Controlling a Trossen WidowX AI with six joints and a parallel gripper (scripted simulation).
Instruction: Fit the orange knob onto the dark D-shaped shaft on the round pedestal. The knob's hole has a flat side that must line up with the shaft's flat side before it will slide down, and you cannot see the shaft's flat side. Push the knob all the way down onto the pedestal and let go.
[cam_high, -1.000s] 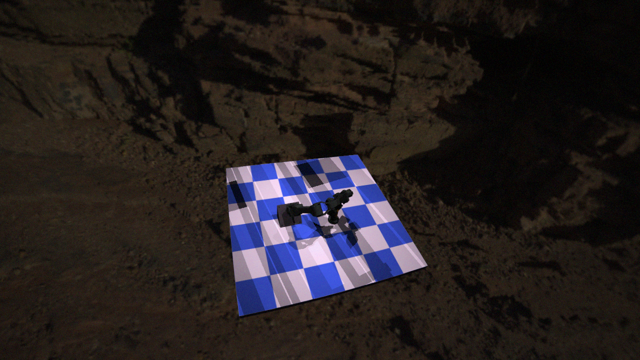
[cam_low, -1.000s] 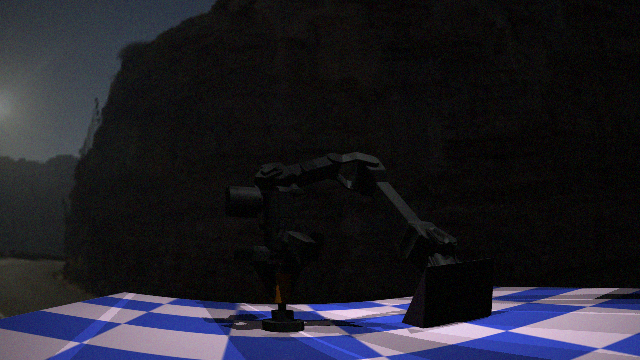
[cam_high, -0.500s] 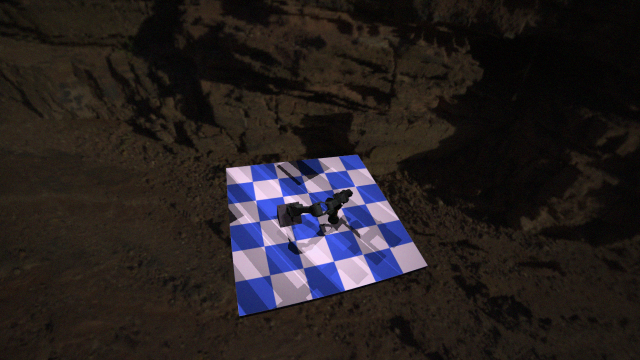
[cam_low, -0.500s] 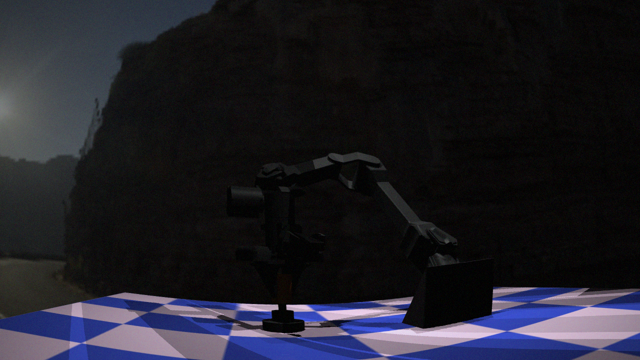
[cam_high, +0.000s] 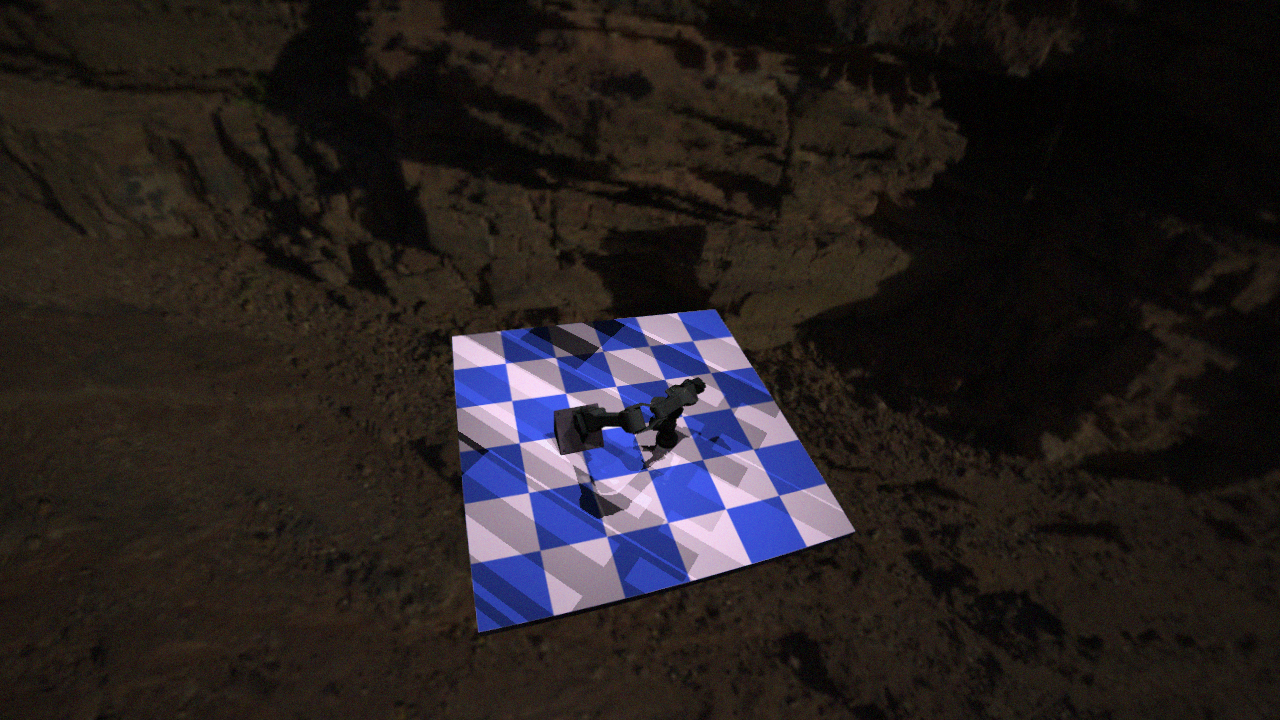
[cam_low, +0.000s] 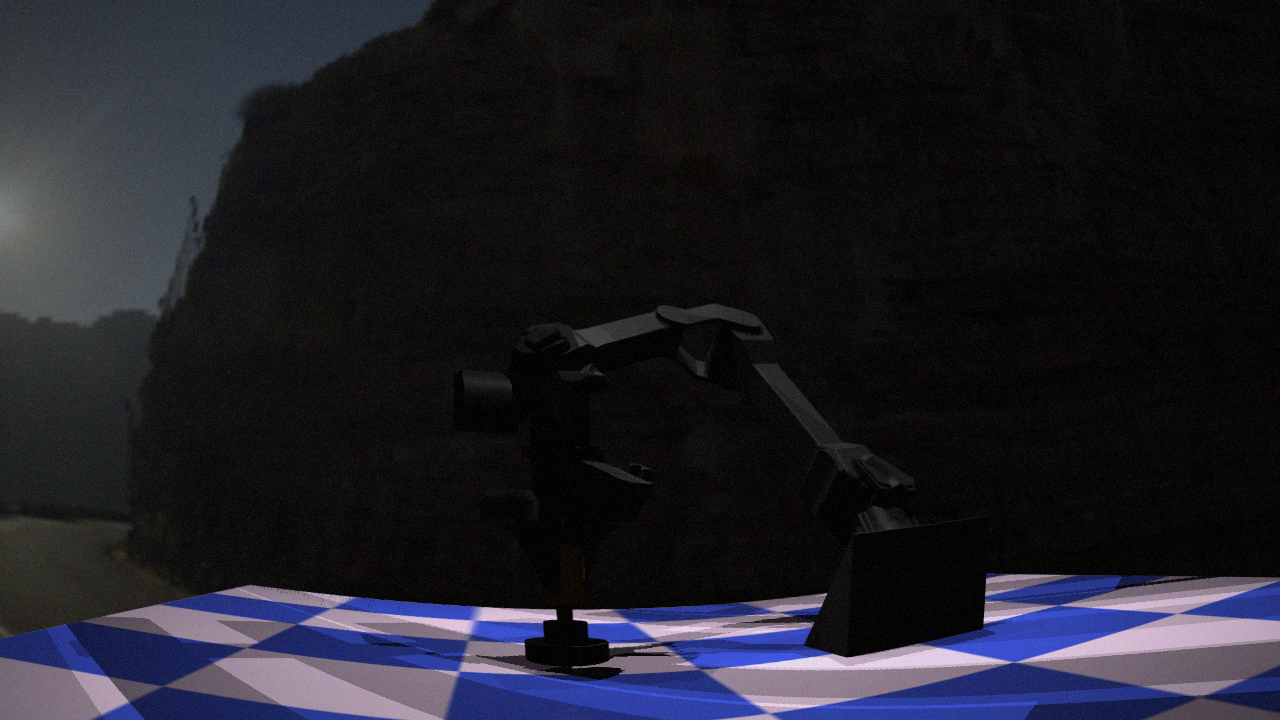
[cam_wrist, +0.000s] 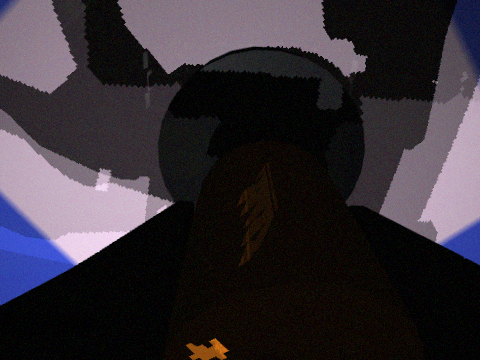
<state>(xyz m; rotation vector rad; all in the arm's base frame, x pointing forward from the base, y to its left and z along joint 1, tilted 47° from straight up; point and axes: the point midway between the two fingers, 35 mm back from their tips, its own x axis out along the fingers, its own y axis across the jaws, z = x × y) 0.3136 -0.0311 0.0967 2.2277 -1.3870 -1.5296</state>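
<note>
The orange knob is upright and very dark in shadow, with a small lit patch in the wrist view. My gripper points straight down and is shut on the knob, one finger on each side. The round dark pedestal stands on the board directly below. A short length of the dark shaft shows between the knob's lower end and the pedestal's raised hub. The knob is above the pedestal, not touching it. Whether the shaft's tip is inside the hole is hidden, and so is its flat side.
The blue and white checkered board carries everything. The arm's dark wedge-shaped base stands to the right of the pedestal in the exterior view. Broken shadows cross the board.
</note>
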